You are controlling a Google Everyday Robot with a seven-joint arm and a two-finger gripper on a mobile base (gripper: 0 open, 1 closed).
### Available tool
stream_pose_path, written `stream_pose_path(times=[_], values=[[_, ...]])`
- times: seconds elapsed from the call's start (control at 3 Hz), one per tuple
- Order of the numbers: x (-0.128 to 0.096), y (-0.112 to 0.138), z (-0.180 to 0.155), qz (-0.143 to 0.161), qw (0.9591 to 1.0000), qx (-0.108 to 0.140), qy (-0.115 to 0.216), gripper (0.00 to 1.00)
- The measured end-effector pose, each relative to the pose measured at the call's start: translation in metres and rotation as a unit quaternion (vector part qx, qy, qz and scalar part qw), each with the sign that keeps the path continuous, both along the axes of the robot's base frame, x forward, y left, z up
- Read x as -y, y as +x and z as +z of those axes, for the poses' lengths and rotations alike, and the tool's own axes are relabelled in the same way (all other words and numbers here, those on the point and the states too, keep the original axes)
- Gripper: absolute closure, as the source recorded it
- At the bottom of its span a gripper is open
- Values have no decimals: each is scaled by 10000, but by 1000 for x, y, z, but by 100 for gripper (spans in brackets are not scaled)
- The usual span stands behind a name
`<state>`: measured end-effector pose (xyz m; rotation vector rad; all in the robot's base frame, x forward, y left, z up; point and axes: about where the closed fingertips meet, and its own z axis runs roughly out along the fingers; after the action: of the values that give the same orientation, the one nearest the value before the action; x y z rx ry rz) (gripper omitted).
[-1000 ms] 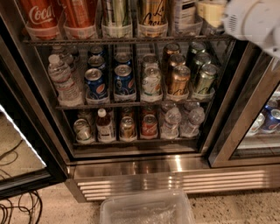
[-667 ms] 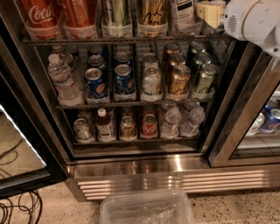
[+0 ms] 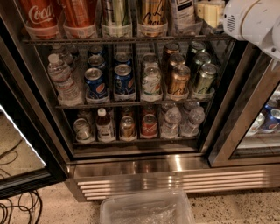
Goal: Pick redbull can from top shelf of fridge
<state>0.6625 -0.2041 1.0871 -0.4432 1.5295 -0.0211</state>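
The fridge (image 3: 175, 175) stands open in front of me, with a shiny slatted steel base. Its top shelf (image 3: 131, 40) is a dark wire rack fronted by clear trays that hold a Coca-Cola can (image 3: 41, 15), an orange-red can (image 3: 81, 13), a green-silver can (image 3: 116, 13), a gold can (image 3: 152, 15) and a white-labelled dark container (image 3: 183, 13). I cannot make out a silver and blue redbull can; it is hidden or out of view. My white arm (image 3: 256, 22) is at the right end of the top shelf.
The middle rack holds a water bottle (image 3: 63, 81), Pepsi cans (image 3: 95, 83) and gold and green cans. The lowest rack holds short cans and bottles. A clear plastic bin (image 3: 146, 210) sits on the floor in front. The open door (image 3: 26, 131) is at left, cables (image 3: 17, 210) below it.
The white arm has shifted very slightly. It stays at the right end of the top shelf. The cans have not moved.
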Motion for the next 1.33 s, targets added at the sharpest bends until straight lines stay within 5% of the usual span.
stream_pose_path(times=[0.67,1.33], values=[[18,7,3,-355,9990,255,129,33],[23,6,5,-486,9981,333,183,75]])
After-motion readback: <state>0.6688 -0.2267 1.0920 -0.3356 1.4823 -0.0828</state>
